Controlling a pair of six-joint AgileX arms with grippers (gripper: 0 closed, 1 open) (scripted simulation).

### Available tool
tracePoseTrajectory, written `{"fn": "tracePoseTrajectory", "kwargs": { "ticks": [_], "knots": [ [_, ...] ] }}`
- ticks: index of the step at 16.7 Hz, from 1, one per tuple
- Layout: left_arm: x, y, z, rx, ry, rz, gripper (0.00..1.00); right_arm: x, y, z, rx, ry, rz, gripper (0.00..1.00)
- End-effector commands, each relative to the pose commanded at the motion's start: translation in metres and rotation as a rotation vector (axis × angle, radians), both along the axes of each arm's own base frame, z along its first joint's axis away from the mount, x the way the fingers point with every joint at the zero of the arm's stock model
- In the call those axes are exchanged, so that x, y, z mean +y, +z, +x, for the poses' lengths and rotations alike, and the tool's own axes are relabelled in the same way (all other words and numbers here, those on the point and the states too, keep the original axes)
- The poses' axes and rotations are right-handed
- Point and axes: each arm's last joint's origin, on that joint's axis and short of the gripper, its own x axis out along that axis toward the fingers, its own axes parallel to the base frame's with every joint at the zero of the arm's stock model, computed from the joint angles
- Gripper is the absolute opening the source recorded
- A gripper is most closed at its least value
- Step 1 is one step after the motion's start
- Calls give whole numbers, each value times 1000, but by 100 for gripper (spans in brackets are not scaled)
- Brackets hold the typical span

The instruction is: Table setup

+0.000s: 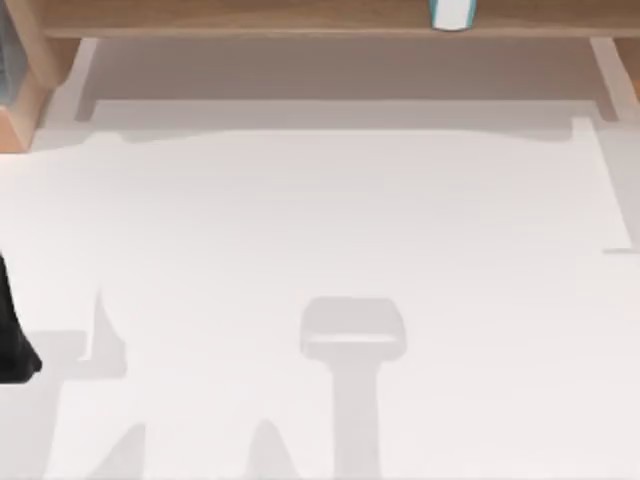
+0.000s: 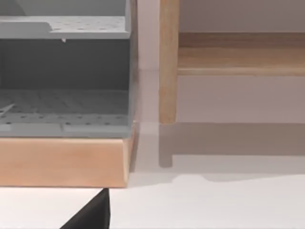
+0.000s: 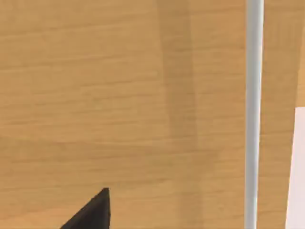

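The white tabletop (image 1: 330, 230) is seen bare across its middle and right. Passage at the far edge is bounded by a wooden shelf (image 1: 300, 18) carrying a white cup (image 1: 453, 14). The far left corner is blocked by a grey perforated rack (image 2: 64, 81) on a wooden base (image 2: 62, 162).

The left arm (image 1: 12, 335) is a plain matte black, tapering shape.
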Motion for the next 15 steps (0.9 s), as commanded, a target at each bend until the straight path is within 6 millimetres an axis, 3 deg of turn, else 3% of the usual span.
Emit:
{"fn": "tracePoseTrajectory", "kwargs": {
  "ticks": [4, 11, 15],
  "knots": [
    [0, 0, 0, 0, 0, 0, 100, 15, -1, 2, -51, 75, -112, 100],
    [0, 0, 0, 0, 0, 0, 100, 14, 0, 4, -56, 76, -120, 100],
    [0, 0, 0, 0, 0, 0, 100, 15, -1, 22, -54, 80, -119, 100]
  ]
}}
